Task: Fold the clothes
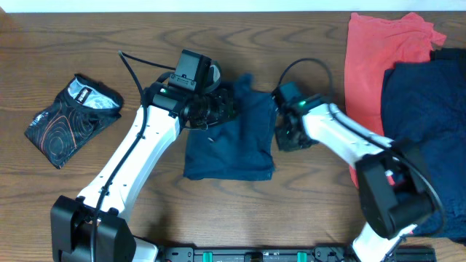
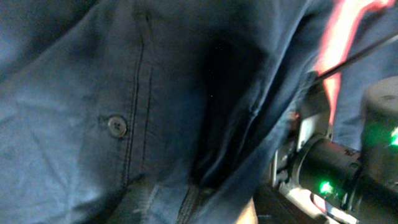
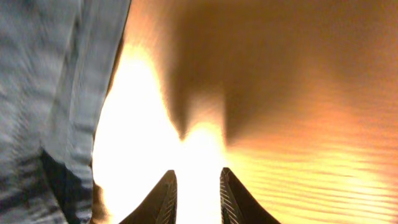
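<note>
A dark navy piece of the clothes (image 1: 231,149) lies folded at the table's middle. My left gripper (image 1: 212,109) is raised over its upper left part. In the left wrist view navy cloth with a dark button (image 2: 116,126) and a deep fold fills the frame and my open fingertips show blurred at the bottom edge. My right gripper (image 1: 282,137) is beside the piece's right edge. In the right wrist view it (image 3: 196,172) stands a little open over bare wood, nothing between its tips, with the navy cloth (image 3: 56,93) to its left.
A coral-red shirt (image 1: 378,65) and another navy garment (image 1: 429,124) lie piled at the right edge. A small black orange-lined garment (image 1: 73,120) lies at the far left. The right arm's body (image 2: 336,174) shows close by in the left wrist view.
</note>
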Robot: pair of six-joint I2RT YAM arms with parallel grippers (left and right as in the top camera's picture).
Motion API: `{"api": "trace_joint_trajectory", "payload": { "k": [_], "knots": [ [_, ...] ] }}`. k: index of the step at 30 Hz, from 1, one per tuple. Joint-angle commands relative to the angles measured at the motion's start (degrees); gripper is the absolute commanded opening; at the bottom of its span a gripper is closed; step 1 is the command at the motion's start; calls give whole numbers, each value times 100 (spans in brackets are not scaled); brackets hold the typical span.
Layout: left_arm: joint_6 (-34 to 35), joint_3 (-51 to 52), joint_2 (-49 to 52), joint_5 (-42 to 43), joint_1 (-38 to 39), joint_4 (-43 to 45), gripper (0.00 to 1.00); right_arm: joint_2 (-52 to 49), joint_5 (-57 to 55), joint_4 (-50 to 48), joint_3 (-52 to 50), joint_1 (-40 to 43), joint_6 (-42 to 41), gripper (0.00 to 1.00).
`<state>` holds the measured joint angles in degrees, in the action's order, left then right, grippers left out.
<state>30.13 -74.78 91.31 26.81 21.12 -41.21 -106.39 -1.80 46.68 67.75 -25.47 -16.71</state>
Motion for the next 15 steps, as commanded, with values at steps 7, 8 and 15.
{"api": "trace_joint_trajectory", "payload": {
  "k": [7,8,15],
  "knots": [
    [-614,-223,-374,782,-702,179,67,1226,-219,-85,492,330,426,24],
    [-616,-223,-389,535,-811,166,67,1298,-46,-127,492,321,533,24],
    [-765,-212,-107,-955,-1054,55,67,1224,2090,-315,422,144,1126,23]
  ]
}}
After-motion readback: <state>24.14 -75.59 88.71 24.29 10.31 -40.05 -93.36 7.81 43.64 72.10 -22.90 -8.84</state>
